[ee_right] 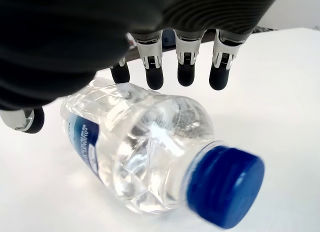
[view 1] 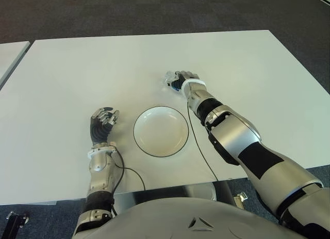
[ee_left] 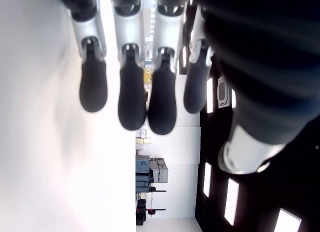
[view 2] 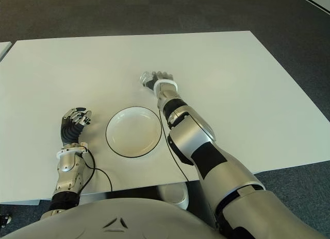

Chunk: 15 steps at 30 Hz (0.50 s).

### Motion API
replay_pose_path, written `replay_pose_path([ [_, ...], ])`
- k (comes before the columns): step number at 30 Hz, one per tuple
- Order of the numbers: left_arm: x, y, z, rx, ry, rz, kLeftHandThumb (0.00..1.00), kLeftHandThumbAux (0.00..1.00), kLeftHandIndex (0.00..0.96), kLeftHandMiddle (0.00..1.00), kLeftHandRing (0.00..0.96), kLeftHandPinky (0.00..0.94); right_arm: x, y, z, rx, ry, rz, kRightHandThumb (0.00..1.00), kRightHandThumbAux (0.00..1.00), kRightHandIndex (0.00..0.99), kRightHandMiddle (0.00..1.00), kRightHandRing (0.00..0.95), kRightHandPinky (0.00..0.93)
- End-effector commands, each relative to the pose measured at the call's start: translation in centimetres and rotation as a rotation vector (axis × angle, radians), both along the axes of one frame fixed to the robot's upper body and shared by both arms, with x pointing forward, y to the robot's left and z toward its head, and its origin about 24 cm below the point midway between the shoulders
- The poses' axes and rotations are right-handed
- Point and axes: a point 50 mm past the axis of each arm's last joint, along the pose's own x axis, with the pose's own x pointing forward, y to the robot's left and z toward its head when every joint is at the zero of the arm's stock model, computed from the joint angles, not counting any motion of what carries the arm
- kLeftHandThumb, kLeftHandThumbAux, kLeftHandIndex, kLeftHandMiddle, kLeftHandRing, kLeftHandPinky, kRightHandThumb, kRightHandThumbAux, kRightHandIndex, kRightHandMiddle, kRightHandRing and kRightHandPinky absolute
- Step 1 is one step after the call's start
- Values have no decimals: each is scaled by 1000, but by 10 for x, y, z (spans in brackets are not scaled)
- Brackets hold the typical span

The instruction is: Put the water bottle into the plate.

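Two hands show on your white table (view 1: 67,69). Your right hand (view 1: 181,80) sits just above the centre of the frame, cupped over the water bottle (ee_right: 145,152), which lies on its side on the table; its fingers (ee_right: 186,72) arch over the clear body without closing on it, blue cap pointing toward the wrist. The empty plate (view 1: 161,131) lies below it, near but apart. Your left hand (view 1: 103,120) shows left of the plate, fingers loosely curled, holding nothing.
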Motion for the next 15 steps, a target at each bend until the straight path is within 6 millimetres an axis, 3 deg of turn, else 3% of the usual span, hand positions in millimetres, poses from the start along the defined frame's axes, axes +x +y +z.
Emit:
replay_pose_path([
  [1, -13, 1, -15, -16, 94, 29, 712, 711, 436, 643, 622, 613, 0, -4, -3, -11, 24, 12, 552, 209, 0, 0, 0, 0],
  [15, -15, 5, -12, 0, 95, 30, 712, 712, 437, 672, 651, 640, 6, -10, 8, 3, 31, -36, 542, 195, 0, 0, 0, 0],
])
